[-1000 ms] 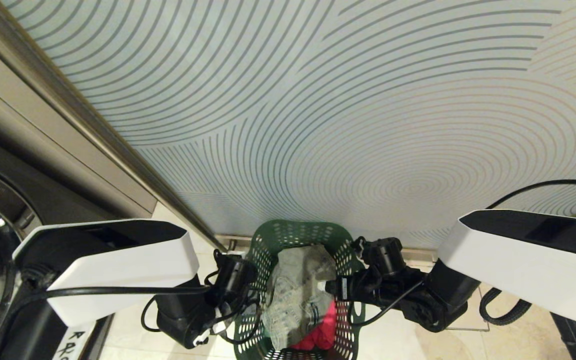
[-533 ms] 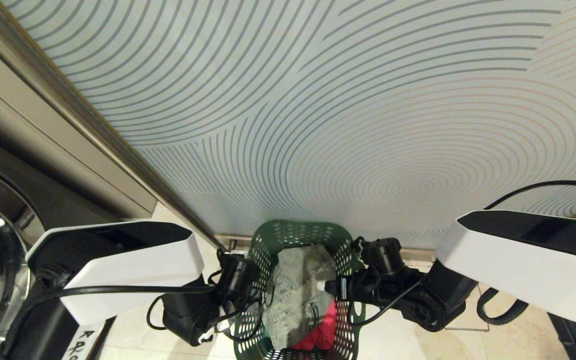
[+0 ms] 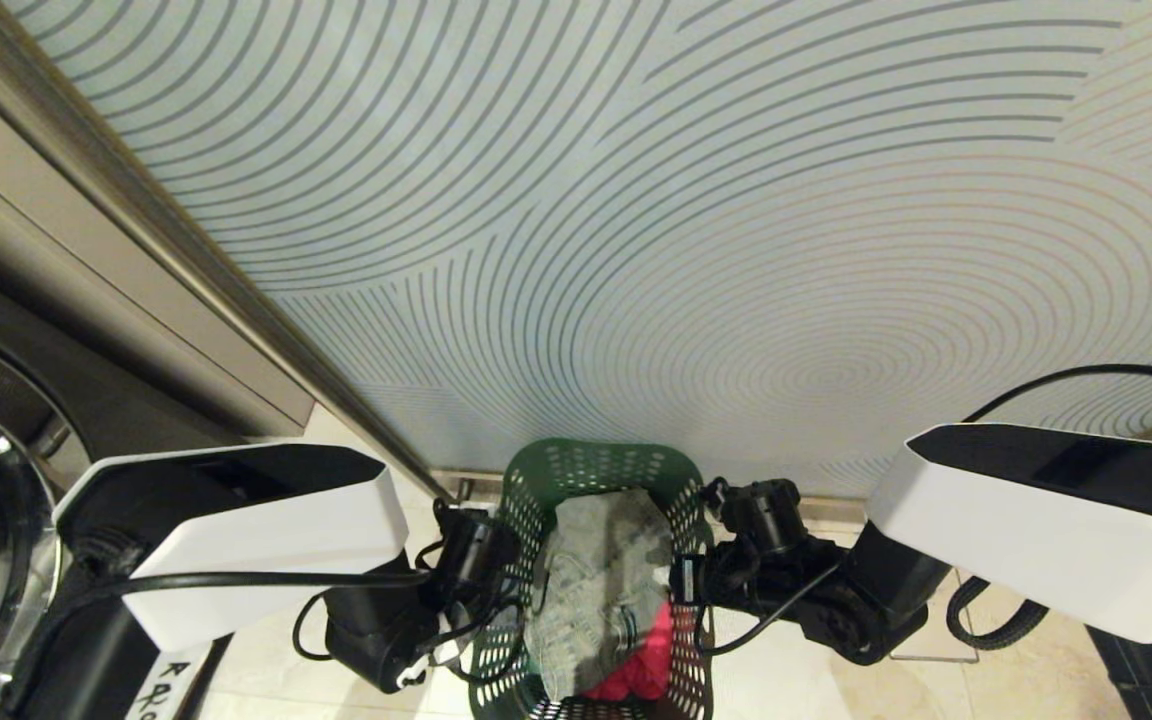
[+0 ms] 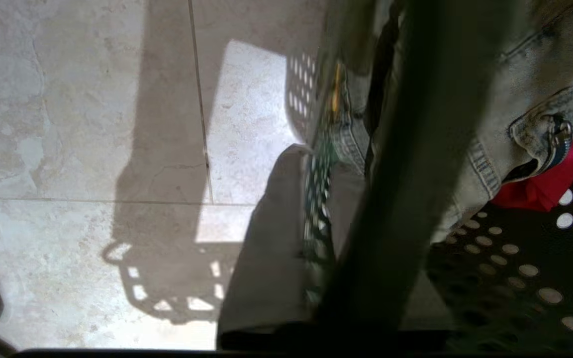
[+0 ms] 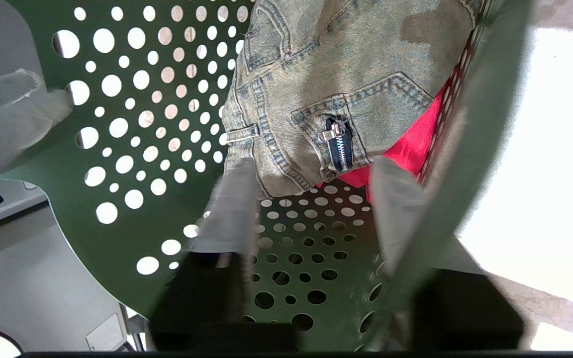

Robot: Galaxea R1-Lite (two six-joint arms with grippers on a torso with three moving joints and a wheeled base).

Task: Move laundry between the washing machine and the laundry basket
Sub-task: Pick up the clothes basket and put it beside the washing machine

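the basket point(image 3: 591, 470) stands on the floor point(image 4: 82, 124) between the two arms, jeans point(image 3: 596, 580) over something red inside. the left gripper point(image 4: 316, 219) straddles the left rim, fingers close on either side; the right gripper point(image 5: 316, 219) brackets the right rim — half closed. a level two-handed lift looks next.
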